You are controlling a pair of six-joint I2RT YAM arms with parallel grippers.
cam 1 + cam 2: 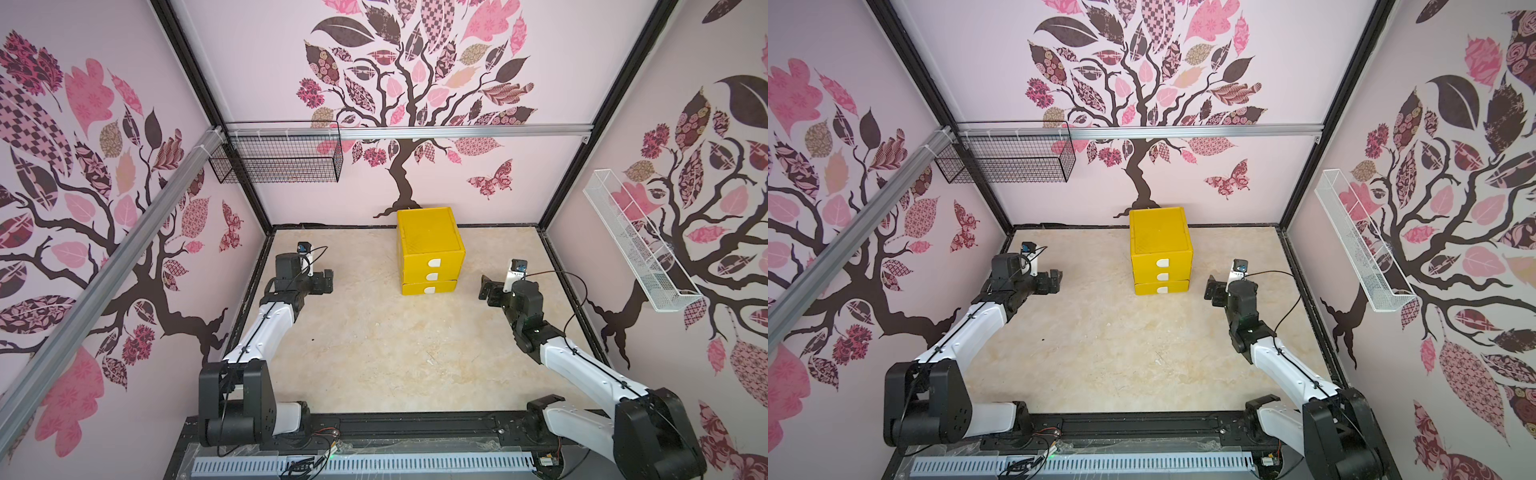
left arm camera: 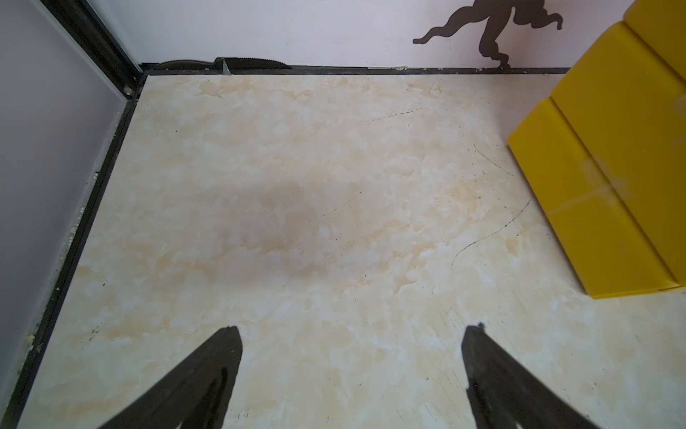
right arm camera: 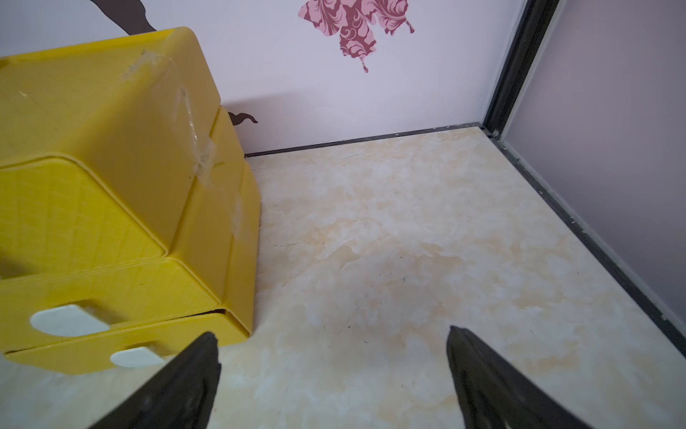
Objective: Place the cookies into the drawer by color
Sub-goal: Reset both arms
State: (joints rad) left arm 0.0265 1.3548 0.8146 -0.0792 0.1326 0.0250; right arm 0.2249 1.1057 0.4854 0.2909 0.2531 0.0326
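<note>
Drawer (image 1: 430, 245) btwn L gripper (image 1: 327, 282) & R gripper (image 1: 487, 289), touching neither.

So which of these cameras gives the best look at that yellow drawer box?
A top view: the whole drawer shows, with all three white handles; both top views do. The right wrist view is close but cropped, showing two handles. The left wrist view catches only one plain yellow side.

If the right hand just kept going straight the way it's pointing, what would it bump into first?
Probably the bare tabletop beside the drawer, not the drawer itself. The right hand, open, aims down at the marble; depth is unclear, so one finger might graze the drawer's lowest corner.
</note>
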